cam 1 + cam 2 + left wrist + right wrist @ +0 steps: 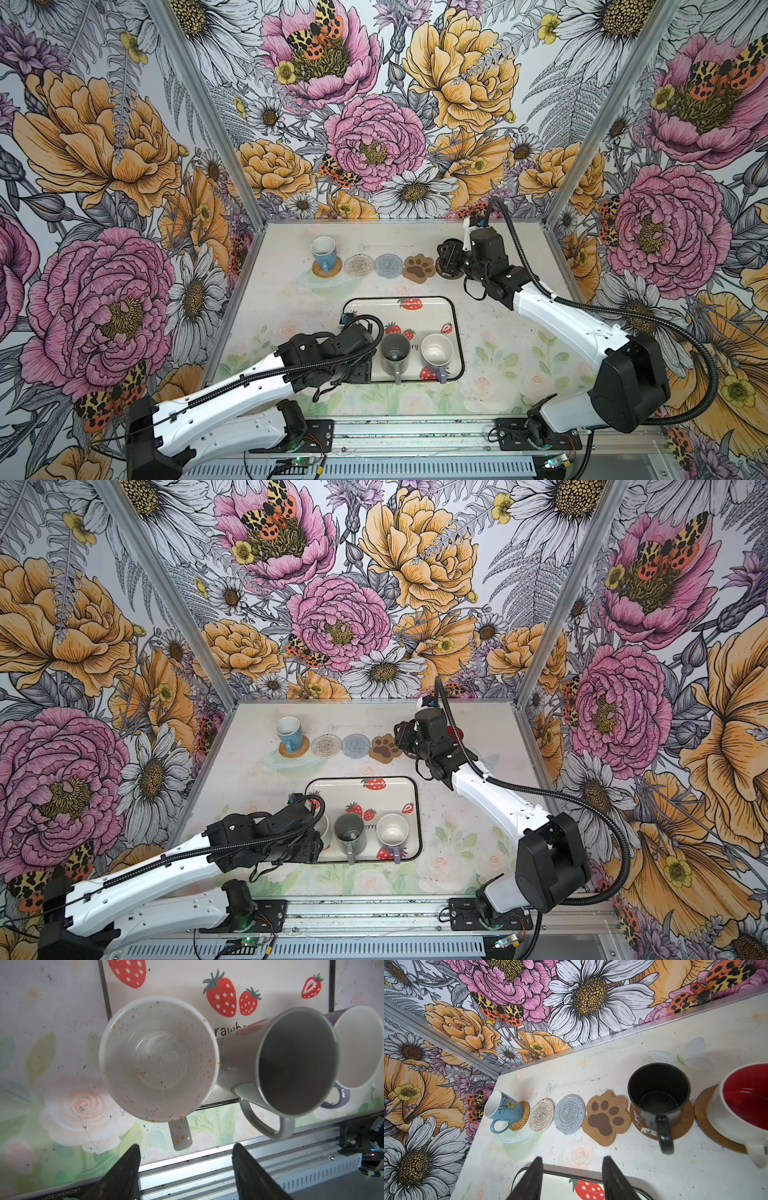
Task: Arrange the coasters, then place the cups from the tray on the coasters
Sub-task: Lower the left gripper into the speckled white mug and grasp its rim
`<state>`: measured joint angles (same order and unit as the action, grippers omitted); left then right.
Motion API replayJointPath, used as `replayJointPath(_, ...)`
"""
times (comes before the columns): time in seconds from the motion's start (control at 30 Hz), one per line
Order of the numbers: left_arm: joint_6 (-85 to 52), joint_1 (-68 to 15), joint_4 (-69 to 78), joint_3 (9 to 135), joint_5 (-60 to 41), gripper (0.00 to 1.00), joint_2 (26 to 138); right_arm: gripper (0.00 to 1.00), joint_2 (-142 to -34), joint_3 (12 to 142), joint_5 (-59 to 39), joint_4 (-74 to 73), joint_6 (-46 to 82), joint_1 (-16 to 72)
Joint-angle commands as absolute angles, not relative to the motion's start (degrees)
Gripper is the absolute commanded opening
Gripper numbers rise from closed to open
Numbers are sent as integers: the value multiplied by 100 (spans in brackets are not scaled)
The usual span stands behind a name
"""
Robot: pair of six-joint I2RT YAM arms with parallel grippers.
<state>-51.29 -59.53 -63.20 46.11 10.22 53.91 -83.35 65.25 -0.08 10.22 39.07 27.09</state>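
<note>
While upright, white mug [159,1059] handle frontward

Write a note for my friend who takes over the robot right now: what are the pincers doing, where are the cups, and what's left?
Left pincer: open, empty, just short of the white speckled mug handle, at the tray.
Right pincer: open, empty, above the table near the coaster row.
Done: six coasters in a row. The light blue mug is on the rattan coaster, the black mug on a brown disc, and the red-inside mug on the second brown disc.
Left: white speckled mug, grey mug and lavender mug stand on the tray. The whitish coaster, grey-blue coaster and paw coaster are bare.
</note>
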Motion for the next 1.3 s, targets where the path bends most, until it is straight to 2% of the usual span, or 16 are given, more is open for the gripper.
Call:
replayJointPath(0.0, -5493, -6003, -6336, 4483, 1163, 72, 5431, 48, -8446, 6565, -53, 826, 3938, 2738)
replayJointPath(0.27, -5691, -5998, -6260, 4323, 1588, 74, 5490, 48, -8565, 6596, -90, 805, 3940, 2741)
replayJointPath(0.57, -5755, -5994, -5601, 3917, 1397, 71, 5515, 48, -8622, 6609, -125, 783, 3965, 2741)
replayJointPath(1.27, -5607, -5705, -4940, 3522, 1091, 49, 5847, 48, -8904, 6783, -252, 766, 3981, 2733)
